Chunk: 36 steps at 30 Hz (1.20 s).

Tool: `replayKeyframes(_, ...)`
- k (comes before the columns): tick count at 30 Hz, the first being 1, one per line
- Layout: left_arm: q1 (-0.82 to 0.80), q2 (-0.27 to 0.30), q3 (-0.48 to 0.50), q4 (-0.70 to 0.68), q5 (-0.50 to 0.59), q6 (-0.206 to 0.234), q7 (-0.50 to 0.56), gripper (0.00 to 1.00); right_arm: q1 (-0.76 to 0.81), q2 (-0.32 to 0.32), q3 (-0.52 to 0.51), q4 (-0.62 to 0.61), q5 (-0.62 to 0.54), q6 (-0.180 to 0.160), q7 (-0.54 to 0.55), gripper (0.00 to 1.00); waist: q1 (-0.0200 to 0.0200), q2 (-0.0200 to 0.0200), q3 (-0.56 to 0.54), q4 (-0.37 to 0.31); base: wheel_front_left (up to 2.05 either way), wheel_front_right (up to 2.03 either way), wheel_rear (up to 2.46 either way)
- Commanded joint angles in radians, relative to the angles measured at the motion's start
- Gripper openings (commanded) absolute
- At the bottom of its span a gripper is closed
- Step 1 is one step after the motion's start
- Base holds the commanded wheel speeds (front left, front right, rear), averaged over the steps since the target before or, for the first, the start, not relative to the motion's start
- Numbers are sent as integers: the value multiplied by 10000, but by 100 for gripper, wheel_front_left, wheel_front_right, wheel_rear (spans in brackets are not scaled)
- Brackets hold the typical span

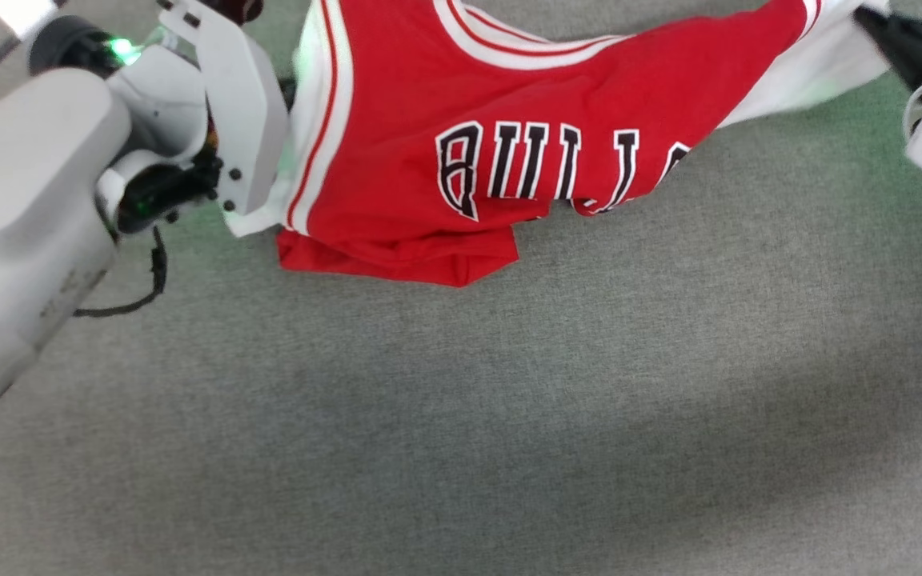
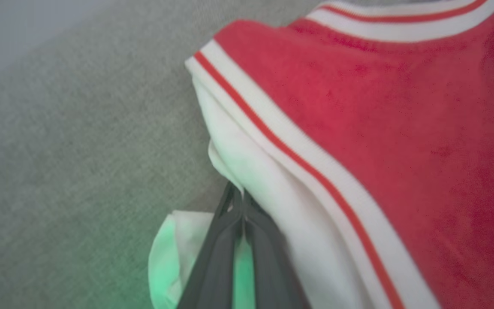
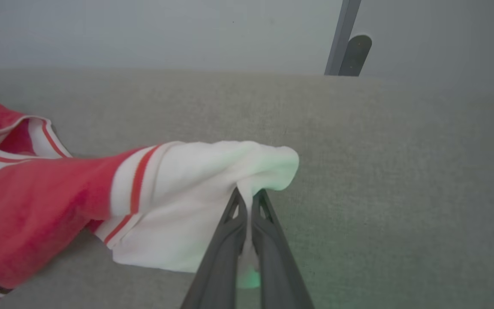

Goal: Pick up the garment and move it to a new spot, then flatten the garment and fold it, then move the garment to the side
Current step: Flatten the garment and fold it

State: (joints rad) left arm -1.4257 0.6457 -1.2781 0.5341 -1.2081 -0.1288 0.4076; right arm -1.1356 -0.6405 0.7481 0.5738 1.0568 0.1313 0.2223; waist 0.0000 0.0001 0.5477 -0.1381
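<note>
Garment (image 1: 397, 144) seen stretched between both arms over far part of grey worktop (image 1: 509, 416). Collar turned away from robot. Red hem (image 1: 405, 260) folded under, apparently resting on worktop.

- Left pincer (image 2: 242, 201): fingers pressed together, clamped on left-side sleeve (image 2: 247, 141).
- Right pincer (image 3: 247, 198): clamped likewise on right-side sleeve (image 3: 212, 171).
- Step judged: carry to new spot, or lay-down for flattening.
- Next move: garment to be lowered evenly, sleeves pulled taut, folded hem drawn out flat before release.

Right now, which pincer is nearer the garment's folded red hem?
Left. The left pincer clamps the white sleeve beside the folded hem; the right pincer clamps the far sleeve, beyond the lettering.
</note>
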Motion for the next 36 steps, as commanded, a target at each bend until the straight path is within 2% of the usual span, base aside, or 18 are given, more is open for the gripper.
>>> replayKeyframes(1, 117, -46, 28, 106, -91, -25, -271, 0, -141, -83, -22, 64, 87, -11, -195, 0, 0, -1, -322, 264, 0, 0, 0)
replayKeyframes(9, -398, -660, 740, 1857, 27, -2, -3349, 0, -1250, -91, -518, 1217, -241, -12, -2029, 0, 0, -1, -754, 939, 0, 0, 0)
replayKeyframes(19, -2479, -2191, 2160, 4342, 128, 767, -6278, 0, -4621, 891, -1745, 4138, -1146, -12, -3616, 0, 0, -1, -360, 1537, 0, 0, 0)
replayKeyframes(24, -4023, -2513, 3058, 4992, 382, 1179, -6712, 0, -6444, 1292, -2165, 5533, -1541, -12, -4012, 0, 0, -1, -328, 1629, 0, 0, 0)
replayKeyframes(28, -4872, -2424, 4161, 4607, 1206, 1407, -6727, 0, -7397, 1505, -2345, 6119, -1710, -12, -4296, 0, 0, -1, -320, 1675, 0, 0, 0)
replayKeyframes(31, -4533, -2530, 5035, 4293, 1673, 1215, -6711, 0, -7381, 1643, -2225, 6154, -1737, -12, -4351, 0, 0, -1, -477, 1669, 0, 0, 0)
replayKeyframes(36, -3143, -2851, 5331, 4596, 1868, 437, -6719, 0, -6181, 1632, -1976, 5548, -1177, -12, -4053, 0, 0, -1, -837, 1627, 0, 0, 0)
